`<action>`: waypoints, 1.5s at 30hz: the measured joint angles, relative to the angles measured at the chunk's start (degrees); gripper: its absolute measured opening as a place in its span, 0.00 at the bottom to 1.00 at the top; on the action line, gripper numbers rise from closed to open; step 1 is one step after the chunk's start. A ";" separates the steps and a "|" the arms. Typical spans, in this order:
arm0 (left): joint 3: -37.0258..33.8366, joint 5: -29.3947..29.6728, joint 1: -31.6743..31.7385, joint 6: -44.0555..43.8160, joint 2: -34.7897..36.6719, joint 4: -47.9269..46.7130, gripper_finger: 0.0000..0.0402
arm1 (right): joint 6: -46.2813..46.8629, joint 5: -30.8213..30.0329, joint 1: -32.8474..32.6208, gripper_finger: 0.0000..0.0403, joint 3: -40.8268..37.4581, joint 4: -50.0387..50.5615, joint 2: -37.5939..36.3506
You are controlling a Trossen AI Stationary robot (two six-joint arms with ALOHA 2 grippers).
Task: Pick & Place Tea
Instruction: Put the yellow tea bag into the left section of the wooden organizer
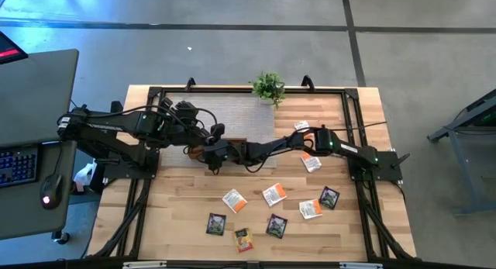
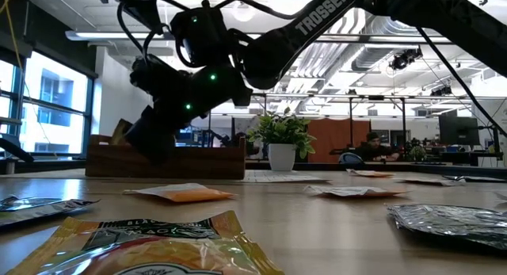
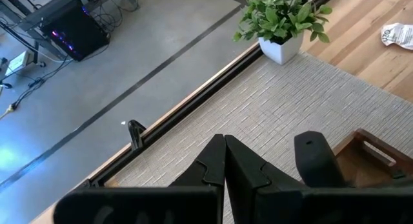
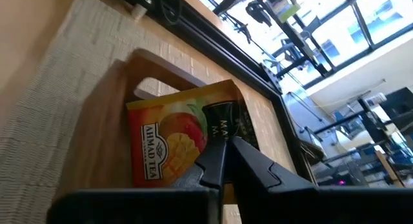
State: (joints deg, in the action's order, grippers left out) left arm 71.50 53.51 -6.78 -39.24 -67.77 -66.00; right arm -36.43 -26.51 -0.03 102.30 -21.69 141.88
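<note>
The wooden tray (image 1: 236, 143) stands on the woven mat (image 1: 225, 114). In the right wrist view an orange-and-white mango sachet (image 4: 164, 143) stands upright in a tray compartment. My right gripper (image 4: 226, 145) reaches down into that compartment (image 2: 150, 148), shut at the mango sachet. My left gripper (image 3: 224, 146) hovers shut and empty over the mat beside the tray (image 3: 371, 153). Several more sachets lie flat on the table's near half, such as an orange one (image 1: 234, 199) and a dark one (image 1: 215, 223). My right gripper has its shut fingertips at the mango sachet's black label (image 4: 222, 130), coming from above and slanting down into the tray. The fingers themselves cover the exact spot. The sachet stands upright in the compartment.
A potted plant (image 1: 268, 87) stands at the mat's far edge. Two more sachets (image 1: 311, 162) (image 1: 301, 126) lie under the right arm. A black frame rail runs around the table. Both arms cross close together above the tray.
</note>
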 joint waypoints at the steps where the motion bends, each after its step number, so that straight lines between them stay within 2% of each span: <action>1: 0.00 -0.02 0.00 0.00 0.00 0.00 0.00 | 0.18 0.28 0.00 0.06 0.00 -0.02 0.00; 9: 0.00 -0.06 0.00 0.00 0.00 -0.02 0.00 | 0.37 -0.43 0.00 0.27 0.00 -0.44 0.00; 13: 0.00 -0.08 0.01 0.00 0.00 -0.02 0.00 | 0.06 -4.94 -0.10 0.34 0.00 -0.48 -0.03; 18: 0.00 -0.15 0.02 0.00 0.00 -0.09 0.00 | -10.01 -14.19 -1.71 0.37 -0.04 4.61 -3.13; 22: 0.00 -0.24 0.02 0.00 0.00 -0.08 0.00 | -13.55 -21.55 -3.31 0.37 0.00 7.39 -7.35; 28: 0.00 -0.46 0.00 0.00 0.00 -0.12 0.00 | -11.32 -21.70 -4.78 0.37 0.00 16.31 -14.81; 31: 0.00 -0.48 0.00 0.00 0.00 -0.20 0.00 | -9.68 -24.50 -5.17 0.37 0.04 23.87 -18.66; 34: 0.00 -0.62 0.00 -0.02 0.00 -0.53 0.00 | -5.51 -28.31 -6.07 0.37 0.04 36.38 -22.97; 37: 0.00 -0.71 0.00 -0.02 0.00 -0.59 0.00 | 3.32 -31.23 -7.62 0.37 0.04 51.69 -27.94; 40: 0.00 -0.85 0.00 -0.02 0.00 -0.63 0.00 | 17.13 -31.95 -9.51 0.37 0.04 69.30 -32.92; 45: 0.00 -0.90 0.00 -0.04 0.00 -1.57 0.00 | 43.98 -27.43 -12.78 0.37 0.04 95.28 -39.71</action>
State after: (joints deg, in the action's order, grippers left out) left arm 71.50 52.62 -6.79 -39.29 -67.77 -67.57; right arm 7.55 -53.94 -12.81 102.35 73.59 102.17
